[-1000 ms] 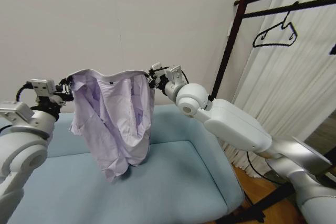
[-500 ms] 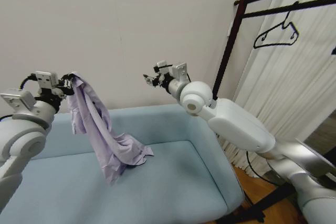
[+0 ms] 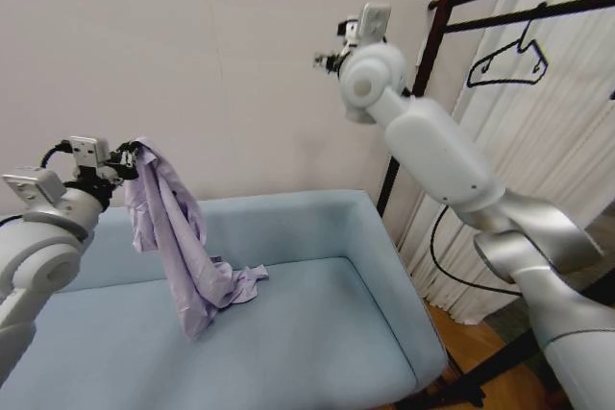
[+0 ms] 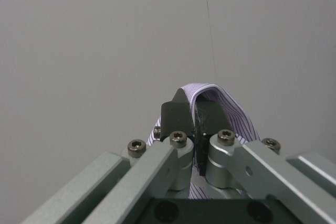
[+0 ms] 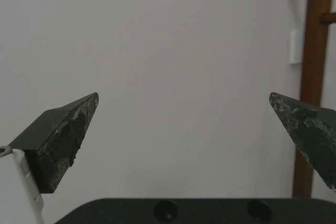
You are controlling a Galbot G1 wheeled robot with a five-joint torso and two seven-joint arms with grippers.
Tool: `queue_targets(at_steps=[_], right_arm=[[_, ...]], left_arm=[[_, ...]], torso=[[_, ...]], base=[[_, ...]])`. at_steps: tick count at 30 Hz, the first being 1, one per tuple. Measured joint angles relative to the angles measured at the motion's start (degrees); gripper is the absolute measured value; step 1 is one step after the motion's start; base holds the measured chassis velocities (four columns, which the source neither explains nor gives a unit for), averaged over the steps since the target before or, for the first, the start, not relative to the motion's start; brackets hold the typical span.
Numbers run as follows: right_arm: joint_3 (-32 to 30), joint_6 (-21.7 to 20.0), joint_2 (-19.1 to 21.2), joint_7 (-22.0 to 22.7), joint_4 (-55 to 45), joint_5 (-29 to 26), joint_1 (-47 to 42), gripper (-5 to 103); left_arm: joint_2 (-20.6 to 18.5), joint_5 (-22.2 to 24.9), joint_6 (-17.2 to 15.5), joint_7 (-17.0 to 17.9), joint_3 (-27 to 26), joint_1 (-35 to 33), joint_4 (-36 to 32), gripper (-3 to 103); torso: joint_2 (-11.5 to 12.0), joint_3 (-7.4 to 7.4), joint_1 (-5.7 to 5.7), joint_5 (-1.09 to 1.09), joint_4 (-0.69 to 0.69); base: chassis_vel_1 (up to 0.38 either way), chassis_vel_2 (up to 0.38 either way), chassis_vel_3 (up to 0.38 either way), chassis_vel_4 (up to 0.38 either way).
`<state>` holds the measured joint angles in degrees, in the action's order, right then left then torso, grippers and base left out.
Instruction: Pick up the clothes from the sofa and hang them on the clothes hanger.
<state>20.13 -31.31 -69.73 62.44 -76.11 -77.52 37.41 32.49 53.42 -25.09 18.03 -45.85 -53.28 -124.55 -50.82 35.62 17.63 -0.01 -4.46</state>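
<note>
The left gripper [image 3: 129, 153] is clamped on the top edge of a pale lilac striped cotton shirt [image 3: 179, 237], held out over the left end of the sofa. In the left wrist view its two dark fingertips [image 4: 176, 114] are pressed together with a fold of the shirt [image 4: 231, 113] arching over and between them. The shirt hangs down from this one grip in a long bunched drape, and its lower end lies crumpled on the seat cushion of the light blue upholstered sofa [image 3: 327, 343].

The right gripper [image 3: 332, 55] is held high in front of the plain white wall, well apart from the shirt and empty. In the right wrist view its black wedge-shaped fingers [image 5: 62, 134] stand wide apart with nothing between them.

Just beside the right arm stands a dark wooden clothes rack [image 3: 424, 74]. A thin black wire hanger [image 3: 505, 60] hangs from its rail, in front of a white pleated curtain [image 3: 548, 180].
</note>
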Motion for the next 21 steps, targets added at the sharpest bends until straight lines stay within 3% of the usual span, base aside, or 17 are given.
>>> queue_targets(at_steps=[5,10,15,21], right_arm=[[1.2,0.0,-2.0,2.5,8.7,1.5,5.2,100],[3.4,-0.1,-5.4,10.6,21.9,1.2,11.2,100],[4.6,1.2,-5.0,11.7,32.6,2.3,12.6,100],[6.8,1.6,-1.4,9.2,35.4,6.0,12.1,100]], left_arm=[[0.7,0.0,0.2,-0.1,-0.6,-0.6,-0.5,1],[2.5,-0.2,1.1,-0.7,-1.3,-2.1,-0.9,1],[5.0,-0.6,1.4,-0.9,-1.5,-2.5,-1.2,1],[6.5,-1.2,1.5,-1.0,-1.4,-3.0,-1.6,1]], torso=[[0.0,0.00,-0.01,0.01,0.00],[0.0,-0.01,-0.01,0.00,0.00],[0.0,0.01,0.00,0.01,0.02],[0.0,0.00,-0.01,0.04,-0.04]], base=[[0.000,0.000,0.000,0.000],[0.000,0.000,0.000,0.000],[0.000,0.000,0.000,0.000],[0.000,0.000,0.000,0.000]])
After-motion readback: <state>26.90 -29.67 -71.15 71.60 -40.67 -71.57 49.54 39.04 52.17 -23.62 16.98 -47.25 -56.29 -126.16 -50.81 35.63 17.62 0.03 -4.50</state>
